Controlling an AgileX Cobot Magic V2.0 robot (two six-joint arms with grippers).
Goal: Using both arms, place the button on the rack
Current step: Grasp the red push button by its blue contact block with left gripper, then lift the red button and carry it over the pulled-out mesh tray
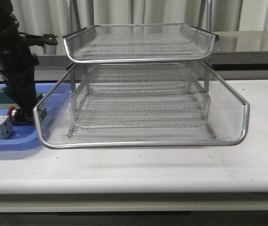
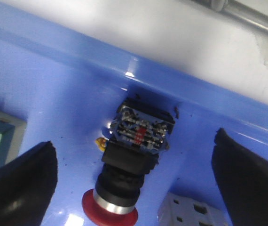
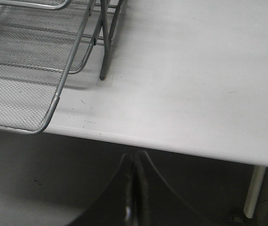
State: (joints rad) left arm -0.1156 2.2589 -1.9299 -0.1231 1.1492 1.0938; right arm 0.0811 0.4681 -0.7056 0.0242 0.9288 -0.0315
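White tabletop and pale curtains frame the scene. On it, the button [image 2: 127, 165] lies on its side in the blue tray [image 2: 68, 89], between the wide-open, empty fingers [image 2: 21, 183] of the left gripper [image 1: 23, 117]. A good grasp would probably close across the black body, not the cap. The left wrist and front views show this; the front view shows the rack [image 1: 143, 141] beside the tray. The right gripper [image 3: 134, 197] appears closed and empty.
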